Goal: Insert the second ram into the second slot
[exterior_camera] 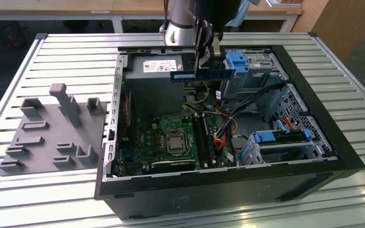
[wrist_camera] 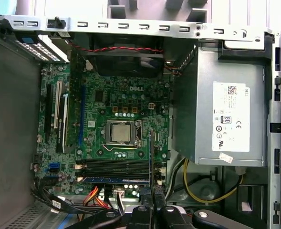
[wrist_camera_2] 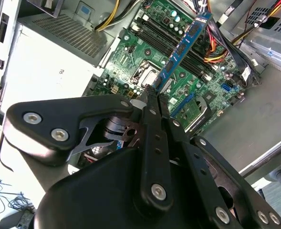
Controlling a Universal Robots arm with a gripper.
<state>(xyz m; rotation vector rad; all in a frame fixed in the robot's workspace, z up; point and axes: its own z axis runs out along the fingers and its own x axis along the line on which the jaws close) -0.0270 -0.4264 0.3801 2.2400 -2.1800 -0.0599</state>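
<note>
My gripper [exterior_camera: 206, 66] hangs above the open computer case [exterior_camera: 309, 156], shut on the second ram [exterior_camera: 203, 74], a thin blue stick with a pale label held level and clear of the board. In the second wrist view the fingers [wrist_camera_2: 152, 102] pinch the middle of the ram [wrist_camera_2: 181, 52], which reaches out over the motherboard [wrist_camera_2: 130, 52]. The first wrist view shows the ram edge-on [wrist_camera: 151, 152] over the row of black memory slots [wrist_camera: 114, 167]. A blue strip [wrist_camera: 116, 180] lies in the outermost slot; the slots beside it look bare.
A grey power supply [exterior_camera: 160, 66] fills the case's far end. Light-blue drive brackets [exterior_camera: 239, 61] [exterior_camera: 284, 137] and loose cables [exterior_camera: 227, 126] crowd the exterior view's right. The processor socket [wrist_camera: 121, 132] lies beside the slots. A grey fixture block [exterior_camera: 49, 133] rests on the slatted table.
</note>
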